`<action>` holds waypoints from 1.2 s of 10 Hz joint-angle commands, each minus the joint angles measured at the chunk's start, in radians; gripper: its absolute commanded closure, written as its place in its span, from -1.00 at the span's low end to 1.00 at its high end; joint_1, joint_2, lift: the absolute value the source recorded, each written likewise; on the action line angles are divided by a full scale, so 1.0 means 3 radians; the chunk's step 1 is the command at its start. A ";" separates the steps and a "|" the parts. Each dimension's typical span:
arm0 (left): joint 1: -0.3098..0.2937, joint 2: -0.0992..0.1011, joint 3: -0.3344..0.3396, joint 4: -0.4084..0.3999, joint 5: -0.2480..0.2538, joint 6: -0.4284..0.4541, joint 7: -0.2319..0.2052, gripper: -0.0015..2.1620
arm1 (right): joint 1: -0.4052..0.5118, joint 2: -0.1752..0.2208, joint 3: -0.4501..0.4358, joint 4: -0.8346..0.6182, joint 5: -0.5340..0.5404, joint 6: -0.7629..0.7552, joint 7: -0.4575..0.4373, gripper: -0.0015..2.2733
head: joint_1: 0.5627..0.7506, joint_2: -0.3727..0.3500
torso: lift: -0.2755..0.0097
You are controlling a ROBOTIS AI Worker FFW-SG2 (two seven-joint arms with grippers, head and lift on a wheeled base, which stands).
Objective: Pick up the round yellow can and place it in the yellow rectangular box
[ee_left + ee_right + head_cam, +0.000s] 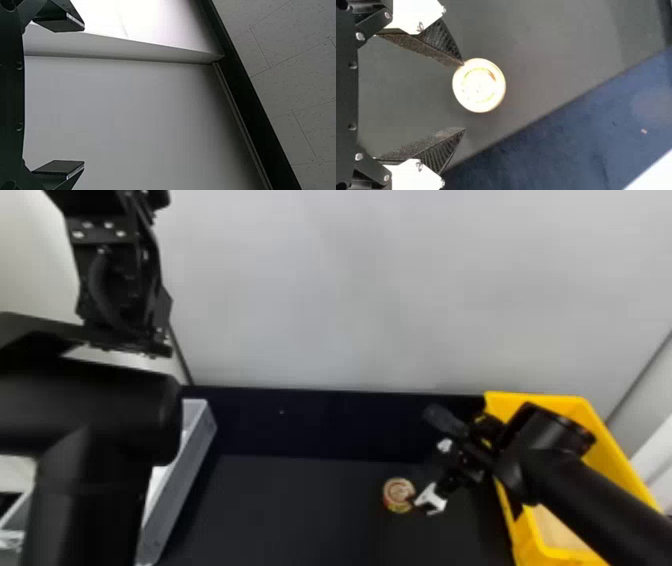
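Black surface [300,510] carries the round yellow can [398,494]; the right hand [464,96] is spread and empty beside it, presumably to straddle it before closing.

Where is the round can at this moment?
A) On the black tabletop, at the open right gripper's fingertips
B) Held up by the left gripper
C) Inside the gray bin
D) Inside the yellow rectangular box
A: the round can sits on the black tabletop, with the right gripper open at its edge.
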 commanded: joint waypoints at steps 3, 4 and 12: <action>0.0011 0.0009 0.0007 -0.0011 0.0000 0.0015 0.0000 -0.93 | -0.0066 -0.0026 -0.0148 -0.0183 0.0055 -0.0048 -0.0032 -0.77 | 0.07 0.18 | 0.86; 0.0011 0.0009 0.0012 -0.0011 0.0000 0.0015 0.0000 -0.93 | -0.0056 -0.0032 -0.0153 -0.0224 0.0055 -0.0032 -0.0032 -0.77 | 0.07 0.18 | 0.86; -0.0014 -0.0022 -0.0003 0.0000 0.0000 0.0005 0.0026 -0.93 | -0.0015 0.0071 -0.0250 -0.0214 -0.0011 -0.0002 -0.0118 -0.83 | 0.07 0.18 | 0.86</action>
